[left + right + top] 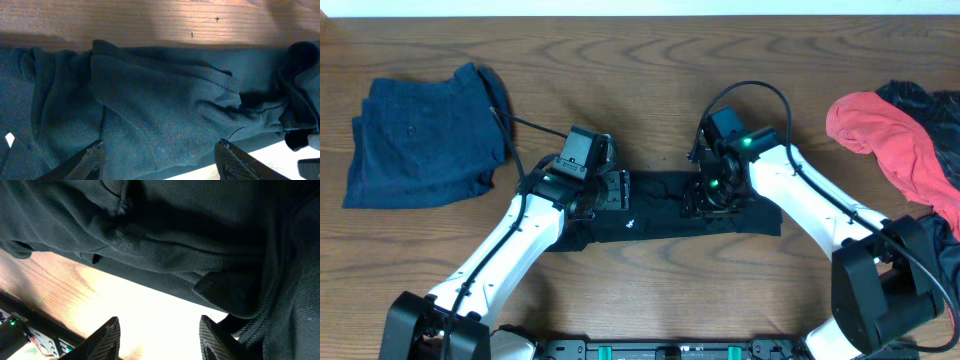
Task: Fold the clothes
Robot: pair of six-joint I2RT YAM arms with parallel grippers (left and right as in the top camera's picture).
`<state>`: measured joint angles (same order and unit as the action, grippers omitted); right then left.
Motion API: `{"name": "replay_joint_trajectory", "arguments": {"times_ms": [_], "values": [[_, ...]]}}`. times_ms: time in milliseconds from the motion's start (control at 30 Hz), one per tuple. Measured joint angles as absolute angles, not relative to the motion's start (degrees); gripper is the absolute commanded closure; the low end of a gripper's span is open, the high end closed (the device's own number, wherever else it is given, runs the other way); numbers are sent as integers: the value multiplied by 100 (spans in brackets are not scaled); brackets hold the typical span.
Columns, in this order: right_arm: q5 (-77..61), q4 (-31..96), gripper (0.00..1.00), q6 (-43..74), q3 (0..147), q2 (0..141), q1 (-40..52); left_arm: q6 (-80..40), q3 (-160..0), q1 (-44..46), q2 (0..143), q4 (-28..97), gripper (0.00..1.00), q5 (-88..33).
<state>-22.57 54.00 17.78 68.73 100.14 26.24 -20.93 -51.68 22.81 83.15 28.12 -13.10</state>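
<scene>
A dark garment (660, 215) lies stretched out flat at the table's middle, partly folded into a long strip. My left gripper (610, 190) is open and hovers over its left part; in the left wrist view the fingers (160, 152) straddle wrinkled dark cloth (165, 95) with nothing held. My right gripper (705, 200) is open above the garment's middle right; in the right wrist view its fingers (160, 327) stand over bare wood next to the cloth's edge (200, 260). A folded dark blue garment (420, 140) lies at the far left.
A pile of red cloth (895, 145) and dark cloth (920, 100) lies at the right edge. The wooden table (640, 60) shows bare behind the arms. A black cable (535, 127) runs from the left arm across the folded garment's corner.
</scene>
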Motion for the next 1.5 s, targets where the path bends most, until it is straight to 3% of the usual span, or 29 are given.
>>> {"name": "replay_joint_trajectory", "arguments": {"times_ms": [367, 500, 800, 1000, 1367, 1500], "values": [[-454, 5087, 48, 1754, 7266, 9441, 2178, -2071, -5168, 2281, 8315, 2812, 28, -1310], [-156, 5253, 48, 1758, 7258, 9863, 2069, -1964, -5168, 2180, 8315, 2882, 21, -1306], [270, 5561, 46, 1883, 7203, 10154, 2038, -1885, -5168, 888, 8315, 3262, 12, -1269], [349, 5568, 44, 1914, 7203, 10154, 2038, -1553, -5168, 567, 8508, 3363, 8, -1603], [357, 5651, 44, 1933, 7203, 10154, 2038, -1334, -5170, 567, 9657, 3441, 8, -1653], [366, 5651, 44, 1933, 7203, 10154, 2038, -1315, -5225, 554, 9727, 3435, 21, -1704]]}}
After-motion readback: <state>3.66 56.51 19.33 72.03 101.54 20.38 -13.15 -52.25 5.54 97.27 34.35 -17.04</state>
